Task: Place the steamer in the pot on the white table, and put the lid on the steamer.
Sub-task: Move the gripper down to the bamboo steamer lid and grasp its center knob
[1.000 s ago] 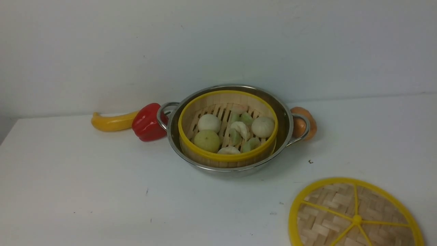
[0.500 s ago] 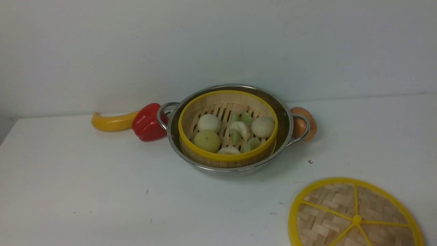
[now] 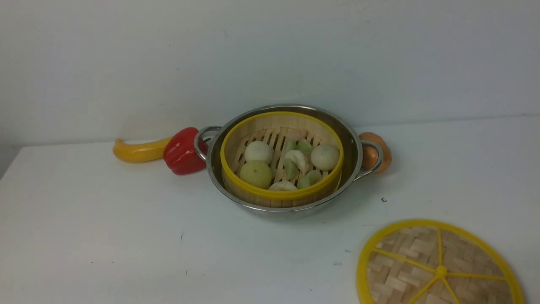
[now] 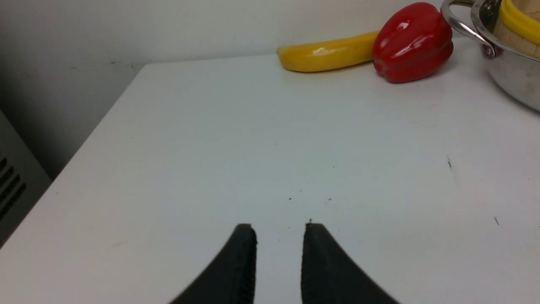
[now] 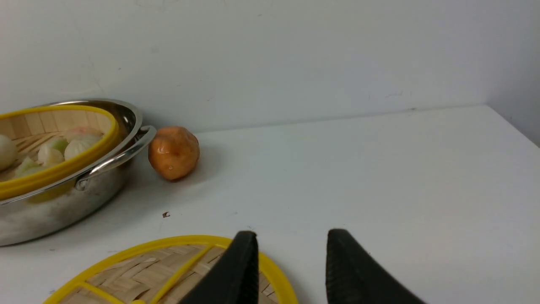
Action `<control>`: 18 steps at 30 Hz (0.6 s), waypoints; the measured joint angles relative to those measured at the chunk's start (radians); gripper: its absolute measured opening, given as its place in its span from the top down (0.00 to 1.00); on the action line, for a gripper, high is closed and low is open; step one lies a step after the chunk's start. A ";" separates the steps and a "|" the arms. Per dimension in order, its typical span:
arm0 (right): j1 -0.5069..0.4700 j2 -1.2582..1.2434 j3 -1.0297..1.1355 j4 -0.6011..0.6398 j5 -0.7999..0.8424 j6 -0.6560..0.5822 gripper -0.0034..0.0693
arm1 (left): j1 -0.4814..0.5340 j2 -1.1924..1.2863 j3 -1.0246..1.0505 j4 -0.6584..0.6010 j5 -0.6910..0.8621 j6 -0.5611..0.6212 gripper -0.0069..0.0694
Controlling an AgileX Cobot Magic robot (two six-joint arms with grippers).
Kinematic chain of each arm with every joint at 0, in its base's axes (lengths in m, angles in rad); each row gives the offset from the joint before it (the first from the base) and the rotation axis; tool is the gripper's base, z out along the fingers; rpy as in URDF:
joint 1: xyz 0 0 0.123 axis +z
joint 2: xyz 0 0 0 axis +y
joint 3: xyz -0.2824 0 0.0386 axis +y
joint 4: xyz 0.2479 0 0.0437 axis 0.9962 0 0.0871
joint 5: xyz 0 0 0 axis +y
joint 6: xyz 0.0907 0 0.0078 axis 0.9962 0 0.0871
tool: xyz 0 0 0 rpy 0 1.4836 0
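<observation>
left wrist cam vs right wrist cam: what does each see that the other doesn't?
Left wrist only: the left end effector, open and holding nothing, the yellow banana and the red pepper.
Right wrist only: the right end effector, open well above the lid and short of it, the orange fruit, and the buns inside the steamer.
Both: the pot with the steamer seated in it, and the white table.

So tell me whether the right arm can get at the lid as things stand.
Probably yes: the right hand hangs open well above the lid and short of it, nothing between them, and the lid lies flat and uncovered on the white table.
</observation>
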 joint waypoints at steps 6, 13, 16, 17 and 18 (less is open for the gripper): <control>0.000 0.000 0.000 0.025 -0.038 0.015 0.62 | 0.000 0.000 0.000 0.000 0.000 0.000 0.68; 0.000 0.023 -0.187 0.192 0.060 -0.014 0.62 | 0.000 0.000 0.000 0.000 0.000 0.000 0.68; 0.000 0.079 -0.332 0.252 0.212 -0.101 0.62 | 0.000 0.000 0.000 0.000 0.000 0.000 0.68; 0.000 0.109 -0.390 0.279 0.289 -0.145 0.62 | 0.000 0.000 0.000 0.000 0.000 0.000 0.68; 0.000 0.153 -0.463 0.318 0.383 -0.200 0.62 | 0.000 0.000 0.000 0.000 0.000 0.000 0.67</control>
